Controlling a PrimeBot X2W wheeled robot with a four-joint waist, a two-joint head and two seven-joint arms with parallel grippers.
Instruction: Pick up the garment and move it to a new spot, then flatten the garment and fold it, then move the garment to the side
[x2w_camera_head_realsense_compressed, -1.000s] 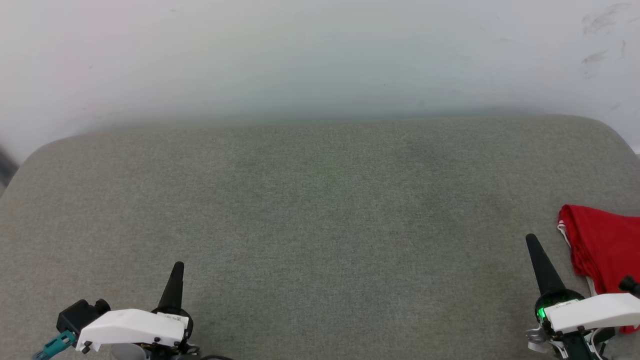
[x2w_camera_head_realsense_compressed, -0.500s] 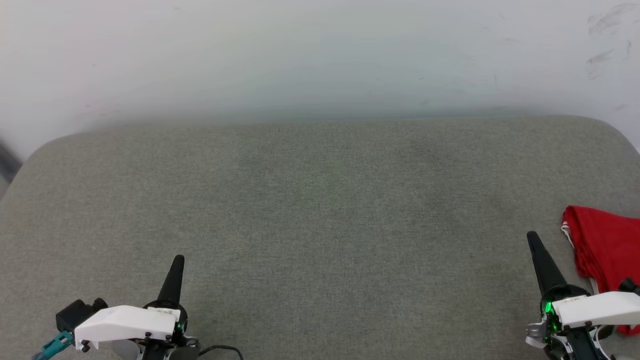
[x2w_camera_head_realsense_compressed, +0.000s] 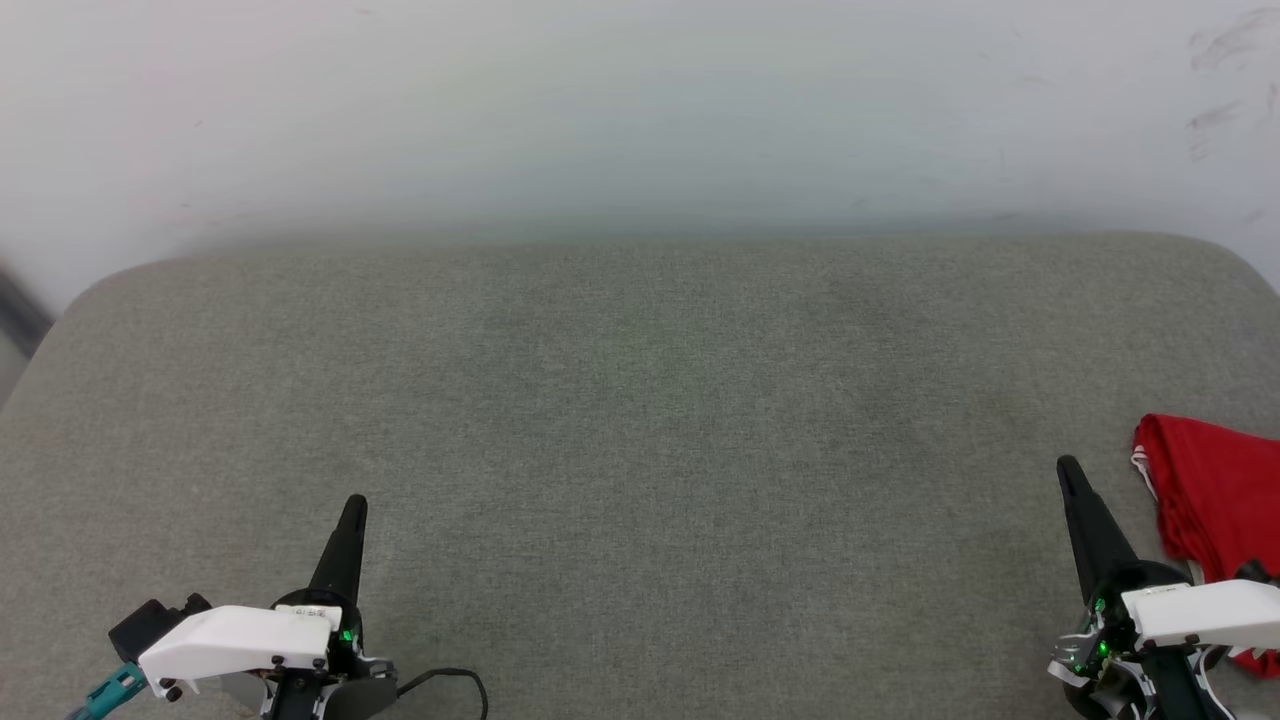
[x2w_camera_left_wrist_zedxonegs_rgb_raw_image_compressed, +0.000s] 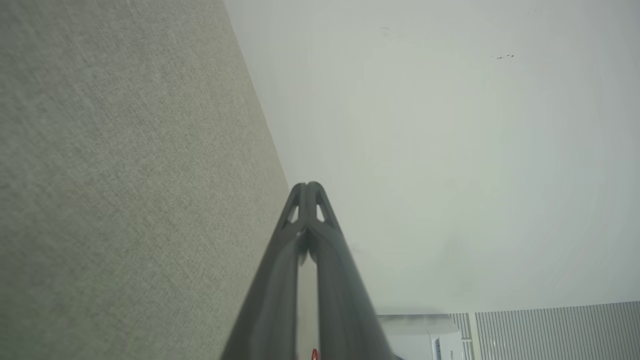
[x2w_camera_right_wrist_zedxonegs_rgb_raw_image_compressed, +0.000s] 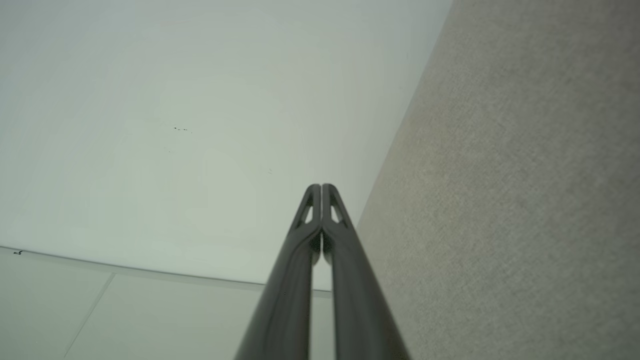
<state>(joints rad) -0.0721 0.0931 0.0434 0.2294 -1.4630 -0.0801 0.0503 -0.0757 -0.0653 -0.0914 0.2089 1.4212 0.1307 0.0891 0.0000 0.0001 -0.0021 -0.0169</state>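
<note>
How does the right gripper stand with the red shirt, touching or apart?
Apart. The head view shows a strip of grey cushion between the shut right gripper and the shirt.

Red garment (x2w_camera_head_realsense_compressed: 1212, 492) beside right end effector (x2w_camera_head_realsense_compressed: 1069, 468), grey cushion (x2w_camera_head_realsense_compressed: 640, 440)

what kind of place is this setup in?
Probably an indoor test room: a grey fabric-covered pad with rounded corners against a scuffed white wall, a red garment at its right edge.
</note>
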